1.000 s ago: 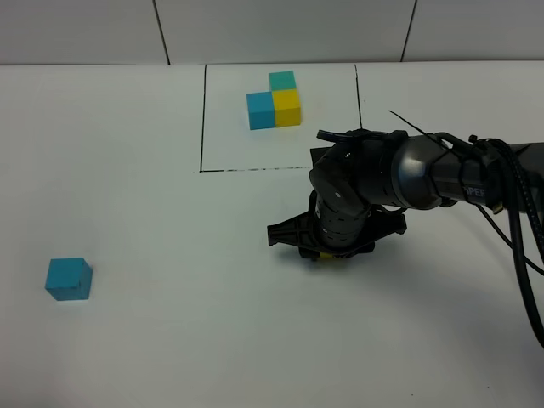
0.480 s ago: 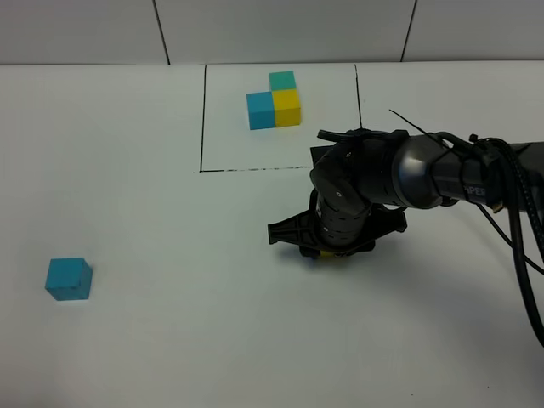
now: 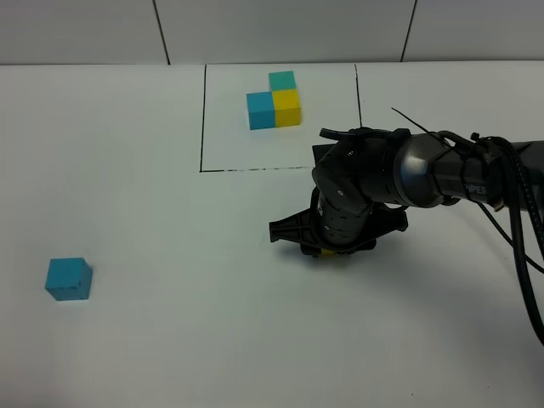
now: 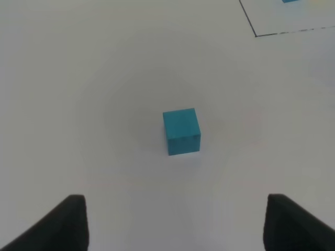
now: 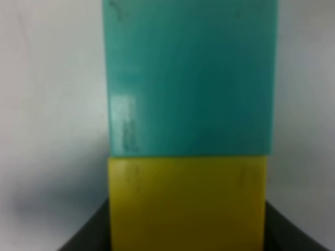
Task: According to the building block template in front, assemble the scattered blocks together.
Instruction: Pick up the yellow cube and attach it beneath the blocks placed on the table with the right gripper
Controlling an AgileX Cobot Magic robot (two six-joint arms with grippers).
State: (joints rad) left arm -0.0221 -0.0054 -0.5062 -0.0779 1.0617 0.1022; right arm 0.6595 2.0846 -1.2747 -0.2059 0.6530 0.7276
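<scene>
The left tool (image 4: pixel 175 224) hangs above the bench (image 3: pixel 170 340) with its two fingers (image 4: pixel 73 222) spread wide and nothing between them. The sky-blue cube (image 4: pixel 181 130) sits alone on the bench ahead of this tool, apart from both fingers; in the high view it lies far to the left, well apart from everything else. The right tool (image 5: pixel 187 232) points down at the bench just in front of the black drawn frame (image 3: pixel 202 119). Its dark fingers (image 5: pixel 86 235) press against both sides of the yellow cube (image 5: pixel 187 204), so we read it as closed on that cube. The teal-green cube (image 5: pixel 191 78) touches the yellow cube face to face. The template (image 3: pixel 274 100) stands inside the frame, toward its far edge.
</scene>
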